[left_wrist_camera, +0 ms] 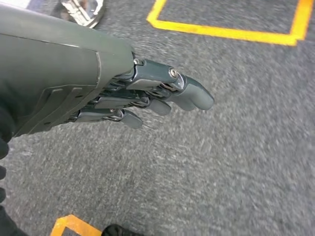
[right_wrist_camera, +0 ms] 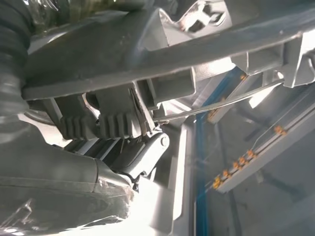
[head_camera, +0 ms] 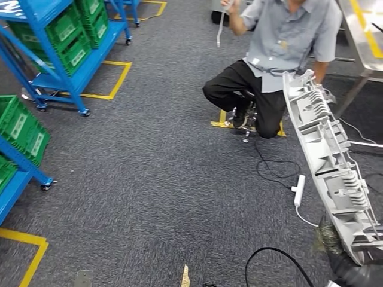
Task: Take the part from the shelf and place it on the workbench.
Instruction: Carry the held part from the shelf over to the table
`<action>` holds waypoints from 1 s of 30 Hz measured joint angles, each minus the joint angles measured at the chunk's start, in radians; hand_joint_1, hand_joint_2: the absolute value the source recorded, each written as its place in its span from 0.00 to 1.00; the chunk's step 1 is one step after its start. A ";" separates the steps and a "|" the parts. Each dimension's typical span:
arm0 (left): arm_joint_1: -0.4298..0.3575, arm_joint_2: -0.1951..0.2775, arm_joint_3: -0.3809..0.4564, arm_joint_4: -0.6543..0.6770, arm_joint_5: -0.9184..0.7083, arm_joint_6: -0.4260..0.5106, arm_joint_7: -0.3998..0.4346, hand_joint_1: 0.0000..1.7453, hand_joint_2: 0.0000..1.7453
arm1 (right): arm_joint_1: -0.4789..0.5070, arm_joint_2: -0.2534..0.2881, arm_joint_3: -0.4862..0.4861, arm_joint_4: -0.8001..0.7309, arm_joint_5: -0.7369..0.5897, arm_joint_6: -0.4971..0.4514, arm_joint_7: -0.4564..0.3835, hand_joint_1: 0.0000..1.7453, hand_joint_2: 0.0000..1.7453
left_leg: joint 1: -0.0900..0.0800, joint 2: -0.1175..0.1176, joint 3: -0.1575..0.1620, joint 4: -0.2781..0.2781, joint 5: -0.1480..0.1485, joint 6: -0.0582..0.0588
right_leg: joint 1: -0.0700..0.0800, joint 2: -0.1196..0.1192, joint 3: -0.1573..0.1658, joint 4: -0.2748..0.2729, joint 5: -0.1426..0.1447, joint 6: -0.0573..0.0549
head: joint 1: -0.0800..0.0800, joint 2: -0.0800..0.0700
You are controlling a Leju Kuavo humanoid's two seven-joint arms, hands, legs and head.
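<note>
Right hand carries the long grey part past a crouching person.

The right hand point(right_wrist_camera: 122, 157) grips the part point(head_camera: 332, 167) at its lower end, at the lower right of the head view; the left hand point(left_wrist_camera: 148, 96) hangs released, fingers straight. Held so low, the long part may tip or twist loose, and its far end sits close to the person point(head_camera: 275, 54) at upper centre. Cables point(head_camera: 275, 170) cross the floor.

The long pale-grey ribbed plastic part point(head_camera: 332, 170) runs off the head view's lower right edge, hiding the right hand beneath it. Above it, the steel desk point(head_camera: 361, 36) is cut off at the corner. Left of the part, the blue shelf with green crates point(head_camera: 15, 137) is cropped. The right wrist view is blurred, its dark fingers point(right_wrist_camera: 142, 155) mostly covered by the part.
</note>
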 joint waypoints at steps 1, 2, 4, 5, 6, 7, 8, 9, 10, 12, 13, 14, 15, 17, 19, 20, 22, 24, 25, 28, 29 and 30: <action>-0.001 -0.001 0.000 0.000 -0.003 0.000 0.000 0.00 1.00 | -0.001 0.000 -0.002 0.001 0.002 0.000 0.000 1.00 1.00 | 0.000 0.013 0.001 0.000 -0.001 -0.001 | 0.000 -0.007 0.028 -0.049 0.028 -0.001 | 0.000 0.000; -0.002 -0.002 0.000 0.000 -0.006 0.000 0.000 0.00 1.00 | -0.002 0.000 -0.005 0.001 0.003 0.000 0.000 1.00 1.00 | -0.001 0.024 0.003 0.000 -0.003 -0.003 | 0.001 -0.025 0.071 -0.124 0.060 -0.003 | 0.000 0.000; -0.003 -0.003 0.000 0.000 -0.011 0.000 0.000 0.00 1.00 | -0.005 0.000 -0.012 0.000 0.003 0.000 -0.002 1.00 1.00 | -0.006 0.043 0.007 0.002 -0.008 -0.011 | 0.009 -0.064 0.143 -0.248 0.093 -0.011 | -0.001 0.000; -0.004 -0.003 0.000 0.000 -0.013 0.000 0.000 0.00 1.00 | -0.006 0.000 -0.017 0.000 0.003 0.000 -0.003 1.00 1.00 | -0.009 0.052 0.008 0.003 -0.010 -0.015 | 0.012 -0.074 0.157 -0.274 0.095 -0.016 | -0.001 0.000; -0.004 -0.004 0.000 0.000 -0.015 0.000 0.000 0.00 1.00 | -0.006 0.000 -0.022 -0.001 0.001 0.000 -0.004 1.00 1.00 | -0.011 0.061 0.008 0.004 -0.011 -0.019 | 0.016 -0.070 0.159 -0.279 0.093 -0.022 | -0.002 0.000; -0.006 -0.005 0.000 0.000 -0.016 0.000 0.000 0.00 1.00 | -0.006 0.000 -0.028 -0.001 0.000 0.000 -0.004 1.00 1.00 | -0.010 0.070 0.009 0.004 -0.012 -0.023 | 0.015 -0.057 0.156 -0.280 0.096 -0.029 | -0.002 0.000; -0.008 -0.006 0.000 0.000 -0.017 0.000 0.000 0.00 1.00 | -0.006 0.000 -0.034 -0.002 0.001 0.000 -0.005 1.00 1.00 | -0.008 0.069 0.010 0.007 -0.016 -0.028 | 0.014 -0.046 0.154 -0.281 0.098 -0.035 | -0.002 0.000; -0.010 -0.007 0.000 0.000 -0.017 0.000 0.000 0.00 1.00 | -0.007 0.000 -0.039 -0.002 0.002 0.000 -0.005 1.00 1.00 | -0.006 0.052 0.006 0.020 -0.029 -0.034 | 0.012 -0.036 0.154 -0.283 0.101 -0.041 | -0.003 0.000; -0.011 -0.007 0.000 0.000 -0.017 0.000 0.000 0.00 1.00 | -0.010 0.000 -0.044 -0.002 0.006 -0.001 -0.005 1.00 1.00 | -0.005 0.027 -0.005 0.051 -0.052 -0.038 | 0.009 -0.026 0.155 -0.286 0.104 -0.047 | -0.005 0.000; -0.009 -0.008 0.000 0.000 -0.017 0.000 0.000 0.00 1.00 | -0.015 0.000 -0.047 -0.002 0.013 -0.001 -0.005 1.00 1.00 | -0.002 -0.023 -0.060 0.175 -0.119 -0.042 | 0.008 -0.003 0.155 -0.286 0.107 -0.054 | -0.010 0.000; -0.007 -0.008 0.000 0.000 -0.017 0.000 0.000 0.00 1.00 | -0.016 0.000 -0.048 -0.001 0.016 -0.001 -0.004 1.00 1.00 | -0.002 -0.031 -0.092 0.242 -0.146 -0.042 | 0.008 0.010 0.155 -0.286 0.107 -0.055 | -0.011 0.000; -0.005 -0.008 0.000 0.000 -0.017 0.000 0.000 0.00 1.00 | -0.017 0.000 -0.049 0.000 0.018 -0.001 -0.004 1.00 1.00 | -0.002 -0.034 -0.115 0.287 -0.155 -0.042 | 0.009 0.025 0.154 -0.286 0.108 -0.056 | -0.011 0.000; -0.004 -0.008 0.000 0.000 -0.018 0.000 0.000 0.00 1.00 | -0.017 0.000 -0.051 0.001 0.022 -0.001 -0.004 1.00 1.00 | -0.002 -0.035 -0.122 0.294 -0.143 -0.040 | 0.010 0.040 0.154 -0.285 0.109 -0.056 | -0.011 0.000; -0.003 -0.008 0.000 0.000 -0.018 0.000 0.000 0.00 1.00 | -0.020 0.000 -0.056 0.002 0.034 -0.001 -0.002 1.00 1.00 | -0.002 -0.051 -0.084 0.198 -0.068 -0.033 | 0.010 0.069 0.155 -0.283 0.110 -0.055 | -0.012 0.000; -0.004 -0.005 0.000 0.000 -0.019 0.000 0.000 0.00 1.00 | -0.025 0.000 -0.062 0.004 0.044 -0.001 -0.001 1.00 1.00 | 0.001 -0.105 -0.030 0.070 -0.009 -0.025 | 0.009 0.093 0.152 -0.280 0.111 -0.050 | -0.011 0.000; -0.004 -0.004 0.000 0.000 -0.019 0.000 0.000 0.00 1.00 | -0.029 0.000 -0.064 0.004 0.046 -0.001 -0.001 1.00 1.00 | 0.002 -0.126 -0.016 0.033 0.000 -0.023 | 0.008 0.104 0.147 -0.278 0.113 -0.044 | -0.011 0.000; -0.005 -0.005 0.000 0.000 -0.020 0.000 -0.001 0.00 1.00 | -0.033 0.000 -0.069 0.005 0.047 -0.001 0.000 1.00 1.00 | 0.001 -0.128 -0.010 0.012 -0.001 -0.019 | 0.004 0.128 0.134 -0.279 0.119 -0.030 | -0.010 0.000; -0.008 -0.007 0.000 0.000 -0.020 0.000 -0.002 0.00 1.00 | -0.033 0.000 -0.074 0.005 0.049 -0.001 0.000 1.00 1.00 | 0.002 -0.103 -0.009 0.004 0.005 -0.009 | 0.002 0.117 0.119 -0.269 0.114 -0.020 | -0.009 0.000; -0.008 -0.008 0.000 0.000 -0.020 0.000 -0.003 0.00 1.00 | -0.035 0.000 -0.075 0.006 0.051 -0.002 0.001 1.00 1.00 | 0.003 -0.089 -0.008 -0.001 0.008 -0.004 | 0.004 0.089 0.103 -0.241 0.096 -0.016 | -0.007 0.000; -0.005 -0.007 0.000 0.000 -0.020 -0.001 -0.006 0.00 1.00 | -0.044 0.000 -0.079 0.009 0.058 -0.002 0.003 1.00 1.00 | 0.001 -0.042 -0.008 -0.005 0.009 0.004 | 0.003 0.010 0.019 -0.058 -0.003 -0.003 | -0.003 0.000; -0.003 -0.007 0.000 0.000 -0.020 -0.001 -0.007 0.00 1.00 | -0.045 0.000 -0.082 0.010 0.060 -0.002 0.005 1.00 1.00 | 0.000 -0.026 -0.008 -0.005 0.008 0.004 | 0.000 0.005 -0.002 -0.009 -0.020 0.001 | -0.003 0.000; -0.003 -0.007 0.000 0.000 -0.020 -0.001 -0.007 0.00 1.00 | -0.045 0.000 -0.086 0.012 0.062 -0.002 0.008 1.00 1.00 | 0.000 -0.012 -0.008 -0.004 0.007 0.003 | -0.001 0.002 -0.007 0.006 -0.019 0.004 | -0.003 0.000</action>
